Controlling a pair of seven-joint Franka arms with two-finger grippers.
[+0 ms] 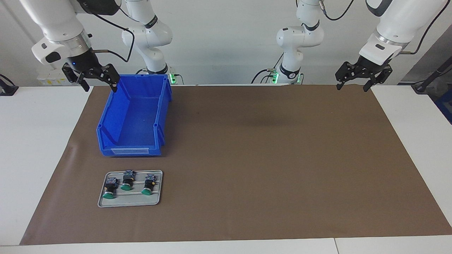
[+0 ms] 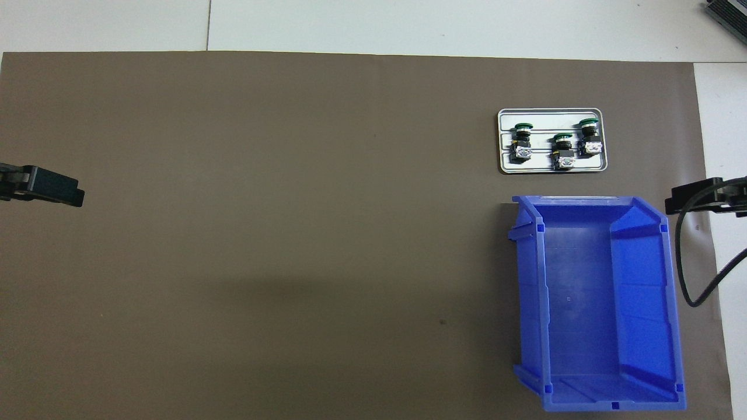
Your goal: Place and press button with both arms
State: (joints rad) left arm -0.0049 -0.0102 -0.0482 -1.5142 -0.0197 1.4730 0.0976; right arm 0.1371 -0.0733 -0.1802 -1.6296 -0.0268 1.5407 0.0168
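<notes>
Three green-capped buttons lie on their sides on a grey tray (image 1: 130, 203), each cap pointing away from the robots: one (image 1: 110, 189), a second (image 1: 128, 181), a third (image 1: 148, 186). They also show in the overhead view (image 2: 521, 140), (image 2: 563, 153), (image 2: 589, 137) on the tray (image 2: 551, 111). My right gripper (image 1: 100, 87) hangs open and empty over the mat's corner beside the blue bin. My left gripper (image 1: 352, 87) hangs open and empty over the mat's edge at the left arm's end. Only the grippers' tips show in the overhead view, left (image 2: 52, 189) and right (image 2: 694, 198).
An empty blue bin (image 1: 106, 121) stands nearer to the robots than the tray, at the right arm's end; it also shows in the overhead view (image 2: 540, 303). A brown mat (image 1: 265, 158) covers most of the white table.
</notes>
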